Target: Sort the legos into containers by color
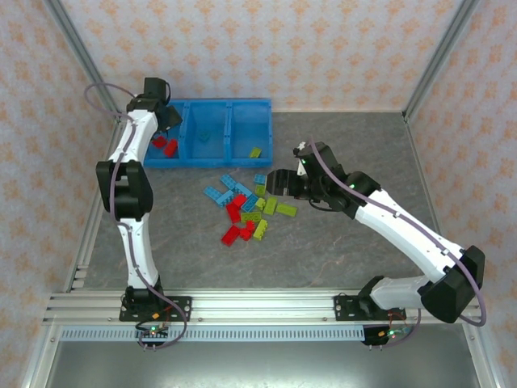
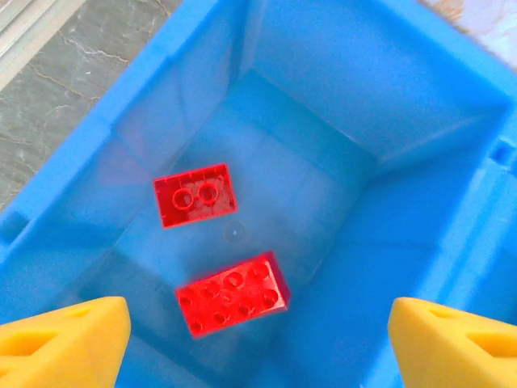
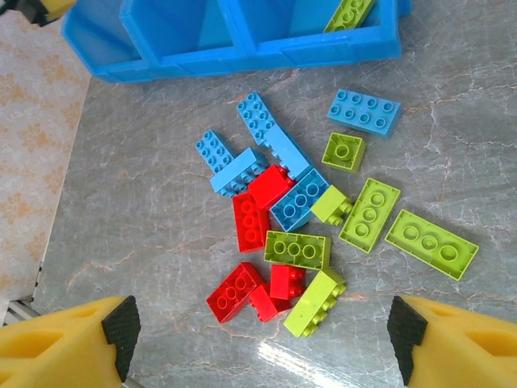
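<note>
Legos (image 3: 299, 210) lie heaped by right tool (image 3: 260, 331) (spread), left tool (image 2: 258, 323) likewise spread.

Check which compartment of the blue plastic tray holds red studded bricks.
The left-end compartment: two red bricks lie in it. The middle holds a light blue brick, the right a lime green one.

Two red studded plastic bricks (image 2: 230, 293) sit in the bright blue plastic tray (image 2: 420, 105), end compartment, right under the left gripper (image 2: 258, 347). The loose pile of small plastic bricks (image 3: 299, 218) lies on the grey table (image 3: 145, 210) just ahead of the right gripper (image 3: 258, 347), with the tray beyond it.
</note>
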`<state>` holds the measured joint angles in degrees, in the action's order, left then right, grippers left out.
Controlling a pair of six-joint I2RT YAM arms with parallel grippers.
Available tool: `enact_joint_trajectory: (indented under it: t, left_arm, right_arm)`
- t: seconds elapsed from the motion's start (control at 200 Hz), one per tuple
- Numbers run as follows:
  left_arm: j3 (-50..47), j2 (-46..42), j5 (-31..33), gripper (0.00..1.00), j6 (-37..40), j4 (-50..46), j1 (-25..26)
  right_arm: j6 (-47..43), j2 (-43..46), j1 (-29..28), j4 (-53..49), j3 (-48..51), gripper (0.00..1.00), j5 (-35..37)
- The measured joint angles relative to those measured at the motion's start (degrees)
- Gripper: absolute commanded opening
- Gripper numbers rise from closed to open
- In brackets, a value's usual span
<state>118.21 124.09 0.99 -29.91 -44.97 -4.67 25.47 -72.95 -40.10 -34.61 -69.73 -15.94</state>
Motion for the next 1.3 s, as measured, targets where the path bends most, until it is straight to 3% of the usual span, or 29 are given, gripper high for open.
enact_joint_trajectory:
  t: [0.18,0.27,0.41,0.49,0.566,0.766,0.936,1.296]
  left_arm:
    - [-10.58,-14.51,-3.78,0.77,-0.17,1.49,0.48]
    - [-18.62,-25.22,-4.70,0.77,0.61,3.65,3.17]
    - [-26.29,-39.04,-6.75,0.79,8.37,6.73,15.82]
    - [-30.29,-44.15,-10.64,0.83,16.72,8.33,23.80]
    - [-36.54,-48.09,-12.94,0.85,25.00,10.10,27.96]
    - [-52.02,-52.89,-19.32,1.00,43.56,11.69,32.22]
    - [-57.57,-56.39,-22.27,1.00,56.06,12.28,36.22]
    - [-61.29,-61.86,-21.55,1.00,64.78,14.58,36.46]
  right_arm:
    - [-0.72,-3.02,0.00,0.00,-0.46,0.83,1.75]
    - [-0.72,-4.63,0.00,-0.11,-0.44,0.84,5.55]
    - [-1.11,-8.39,0.92,-0.55,0.42,0.84,10.03]
    - [-0.92,-11.61,2.14,-0.76,1.49,0.84,10.84]
    - [0.39,-14.78,3.19,-1.38,2.45,0.83,11.04]
    - [6.12,-23.65,4.52,-1.84,3.02,0.82,7.74]
    - [10.62,-28.37,4.52,-1.79,3.02,0.83,5.22]
    - [13.55,-31.28,4.52,-0.87,2.86,0.82,4.04]
